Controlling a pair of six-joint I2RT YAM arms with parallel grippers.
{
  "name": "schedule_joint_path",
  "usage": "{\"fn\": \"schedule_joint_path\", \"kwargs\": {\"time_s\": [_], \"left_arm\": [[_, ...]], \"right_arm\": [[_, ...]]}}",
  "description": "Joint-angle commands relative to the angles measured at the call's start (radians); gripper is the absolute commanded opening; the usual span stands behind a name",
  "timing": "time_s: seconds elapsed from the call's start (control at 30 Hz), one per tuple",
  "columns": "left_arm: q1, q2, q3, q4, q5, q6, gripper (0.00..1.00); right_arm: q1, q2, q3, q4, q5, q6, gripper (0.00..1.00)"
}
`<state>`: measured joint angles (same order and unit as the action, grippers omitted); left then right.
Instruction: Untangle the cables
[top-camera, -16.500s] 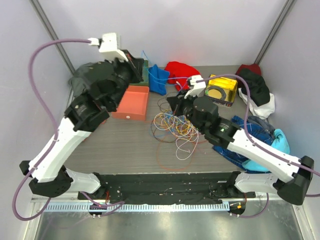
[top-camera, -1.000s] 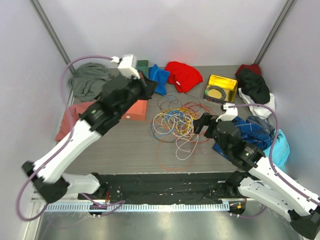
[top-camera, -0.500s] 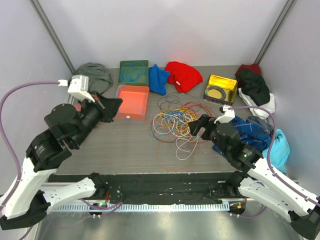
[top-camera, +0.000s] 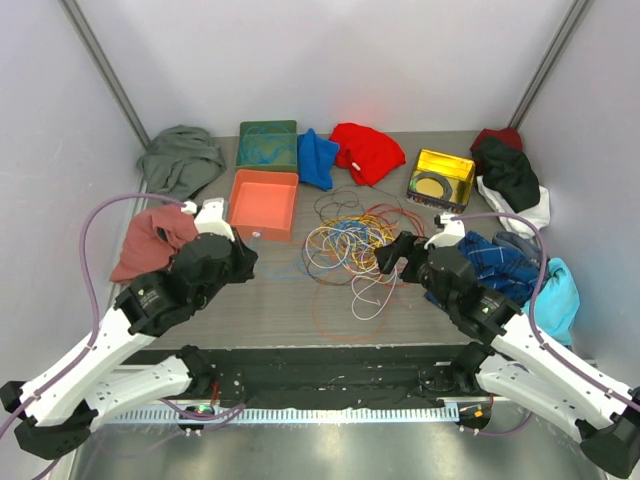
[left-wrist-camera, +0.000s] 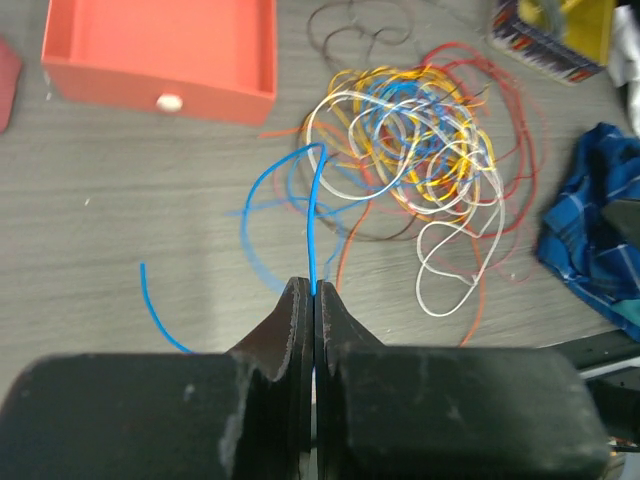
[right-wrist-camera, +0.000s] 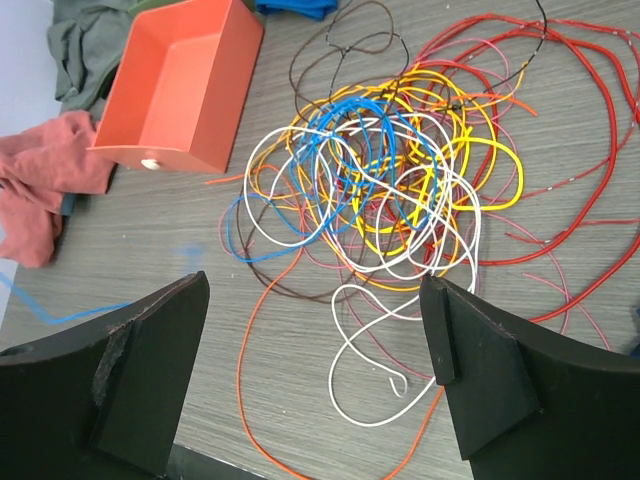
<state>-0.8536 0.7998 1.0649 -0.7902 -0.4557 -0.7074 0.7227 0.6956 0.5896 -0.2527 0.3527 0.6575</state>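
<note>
The cables (top-camera: 350, 245) lie as a tangle of blue, yellow, orange, red, white and dark brown loops mid-table, also seen in the left wrist view (left-wrist-camera: 410, 140) and the right wrist view (right-wrist-camera: 390, 170). My left gripper (top-camera: 246, 262) is left of the tangle, well above the table. In its wrist view the gripper (left-wrist-camera: 315, 292) is shut on a blue cable (left-wrist-camera: 312, 220) that rises from the jaws, then bends over in a loop. My right gripper (top-camera: 392, 255) hovers at the tangle's right edge. It stands open (right-wrist-camera: 312, 290) above white and orange loops, with nothing between its fingers.
An orange tray (top-camera: 265, 203) and a green tray (top-camera: 267, 145) sit behind the left gripper. A yellow tin (top-camera: 445, 175) stands at back right. Garments ring the table: grey (top-camera: 180, 158), pink-red (top-camera: 150, 240), blue (top-camera: 318, 158), red (top-camera: 365, 150), black (top-camera: 505, 170), plaid blue (top-camera: 505, 260).
My left arm has swung from the back left down toward the near left, drawing the blue cable out of the pile. The right gripper has moved to the right and opened.
</note>
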Motion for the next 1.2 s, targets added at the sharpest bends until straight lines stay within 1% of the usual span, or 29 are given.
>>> {"fn": "schedule_joint_path", "kwargs": {"time_s": [0.0,0.2,0.37,0.43,0.57,0.67,0.73,0.77,0.8,0.83,0.9,0.93,1.07,1.13,1.17], "left_arm": [[-0.002,-0.033,-0.048,-0.004,-0.057,-0.092,0.00],[-0.002,0.030,-0.134,-0.001,-0.063,-0.168,0.00],[-0.002,0.125,-0.184,0.014,-0.063,-0.234,0.00],[-0.002,0.154,-0.195,0.025,-0.067,-0.244,0.00],[-0.002,0.269,-0.206,0.023,-0.078,-0.265,0.00],[-0.001,0.327,-0.201,0.011,-0.081,-0.290,0.04],[-0.001,0.372,-0.198,0.003,-0.077,-0.303,0.09],[-0.001,0.384,-0.198,0.006,-0.077,-0.305,0.16],[-0.001,0.407,-0.197,0.009,-0.075,-0.306,0.20],[-0.001,0.417,-0.198,0.017,-0.071,-0.308,0.27],[-0.001,0.432,-0.198,0.028,-0.066,-0.308,0.34],[-0.001,0.446,-0.198,0.034,-0.063,-0.305,0.42],[-0.001,0.478,-0.191,0.066,-0.035,-0.291,0.56],[-0.001,0.495,-0.191,0.072,-0.018,-0.282,0.61],[-0.001,0.499,-0.189,0.072,-0.009,-0.277,0.61]], "right_arm": [[0.000,0.021,-0.013,0.050,-0.004,0.002,0.96],[0.001,0.036,-0.019,0.058,-0.009,-0.004,0.96],[0.000,0.024,-0.036,0.052,-0.004,-0.004,0.96],[0.000,0.016,-0.043,0.050,-0.003,-0.004,0.96],[0.000,0.007,-0.050,0.044,0.000,-0.004,0.96],[0.000,-0.005,-0.057,0.036,0.006,-0.004,0.96],[0.000,-0.010,-0.065,0.032,0.008,-0.004,0.96],[0.000,-0.016,-0.068,0.032,0.011,-0.004,0.96],[0.000,-0.019,-0.071,0.032,0.012,-0.002,0.96],[0.001,-0.022,-0.074,0.029,0.012,-0.004,0.96],[0.000,-0.025,-0.077,0.029,0.014,-0.002,0.96],[0.000,-0.025,-0.077,0.027,0.015,-0.006,0.96],[0.001,-0.031,-0.079,0.017,0.022,-0.004,0.96],[0.000,-0.034,-0.082,0.016,0.023,-0.006,0.96],[0.000,-0.036,-0.083,0.015,0.023,-0.006,0.96]]}}
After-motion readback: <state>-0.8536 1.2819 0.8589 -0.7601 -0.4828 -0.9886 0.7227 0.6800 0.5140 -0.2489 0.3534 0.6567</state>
